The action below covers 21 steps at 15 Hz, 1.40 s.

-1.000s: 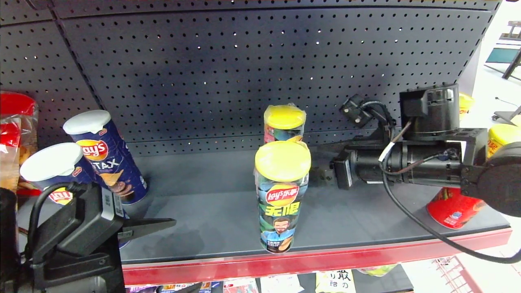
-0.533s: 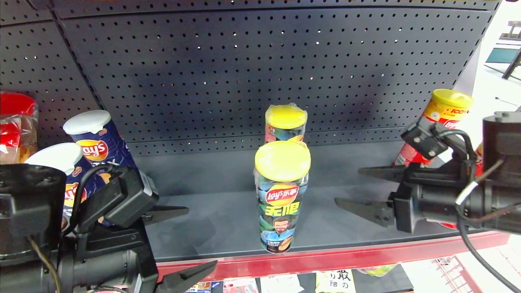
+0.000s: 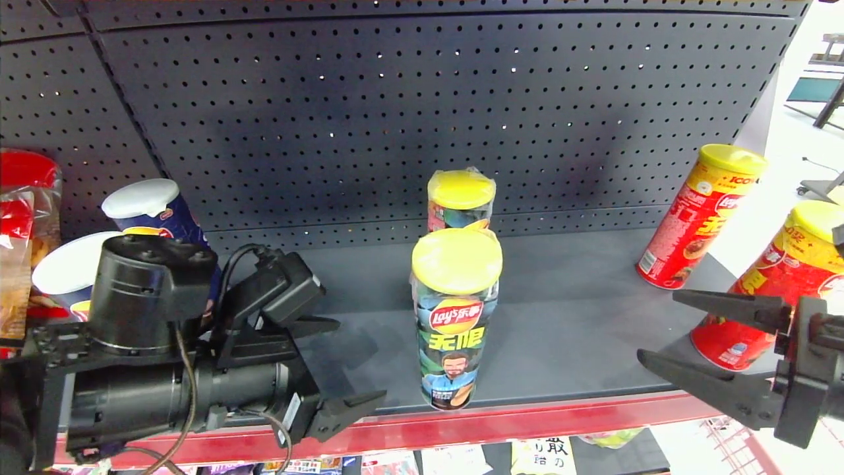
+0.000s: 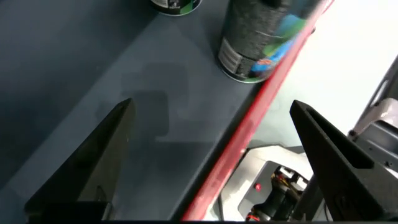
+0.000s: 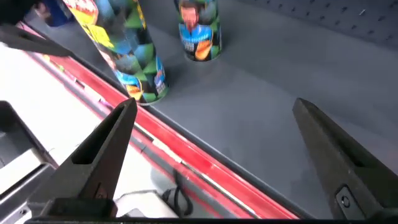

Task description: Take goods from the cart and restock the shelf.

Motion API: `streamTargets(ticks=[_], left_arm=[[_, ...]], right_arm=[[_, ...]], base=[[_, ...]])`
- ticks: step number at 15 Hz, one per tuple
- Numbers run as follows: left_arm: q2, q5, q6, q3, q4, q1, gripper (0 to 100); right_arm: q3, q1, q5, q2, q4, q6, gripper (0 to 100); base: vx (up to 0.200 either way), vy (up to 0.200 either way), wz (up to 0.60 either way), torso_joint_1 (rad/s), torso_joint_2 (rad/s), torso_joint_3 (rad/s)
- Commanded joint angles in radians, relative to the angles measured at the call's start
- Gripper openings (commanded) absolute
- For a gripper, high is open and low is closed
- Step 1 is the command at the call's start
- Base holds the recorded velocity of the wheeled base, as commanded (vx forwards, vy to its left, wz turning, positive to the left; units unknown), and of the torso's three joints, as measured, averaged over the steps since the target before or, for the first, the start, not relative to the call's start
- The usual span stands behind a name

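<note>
You're holding left gripper (image 3: 361, 361) and right gripper (image 3: 656, 326) spread open, empty, flanking the front can (image 3: 455, 330), so any sloppy swing is risking tipping it off the shelf (image 3: 580, 330).

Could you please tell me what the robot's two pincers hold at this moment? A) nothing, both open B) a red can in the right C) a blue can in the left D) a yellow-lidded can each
A: the left pincer and the right pincer both gape open and empty before the shelf.

Over shelf (image 4: 62, 56), left gripper (image 4: 211, 106) jaws spread, near seemingly upright can (image 4: 261, 37).
</note>
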Motion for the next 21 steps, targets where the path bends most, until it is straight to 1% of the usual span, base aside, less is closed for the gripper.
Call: streamTargets(ticks=[1,3,4,5,6,9,12,15,21], left_arm=[[0.072,0.0,0.001,-0.026,-0.016,-0.003,100],[0.109,0.002,0.003,-0.035,-0.057,-0.009,100],[0.115,0.005,0.001,-0.035,-0.062,-0.01,100],[0.141,0.013,0.001,-0.04,-0.092,-0.013,100],[0.149,0.014,0.003,-0.041,-0.097,-0.013,100],[0.16,0.013,0.003,-0.052,-0.095,-0.012,100],[0.17,0.014,0.047,-0.052,-0.092,0.002,100],[0.19,0.031,0.052,-0.069,-0.095,0.003,100],[0.232,0.033,0.051,-0.124,-0.097,-0.001,100]], right_arm=[[0.005,-0.018,0.0,-0.036,-0.001,0.001,100],[0.003,-0.018,0.0,-0.038,-0.003,0.002,100],[0.003,-0.018,0.0,-0.036,-0.003,0.004,100],[0.003,-0.02,0.0,-0.036,-0.003,0.007,100],[0.003,-0.02,0.0,-0.036,-0.003,0.007,100],[0.002,-0.02,0.0,-0.036,-0.003,0.009,100],[0.003,-0.02,0.0,-0.035,-0.003,0.022,100],[0.003,-0.02,0.0,-0.035,-0.003,0.022,100],[0.002,-0.018,0.0,-0.036,-0.003,0.022,100]], base=[[0.0,0.0,0.0,0.0,0.0,0.0],[0.0,0.0,0.0,0.0,0.0,0.0],[0.0,0.0,0.0,0.0,0.0,0.0],[0.0,0.0,0.0,0.0,0.0,0.0],[0.0,0.0,0.0,0.0,0.0,0.0],[0.0,0.0,0.0,0.0,0.0,0.0],[0.0,0.0,0.0,0.0,0.0,0.0],[0.0,0.0,0.0,0.0,0.0,0.0],[0.0,0.0,0.0,0.0,0.0,0.0]])
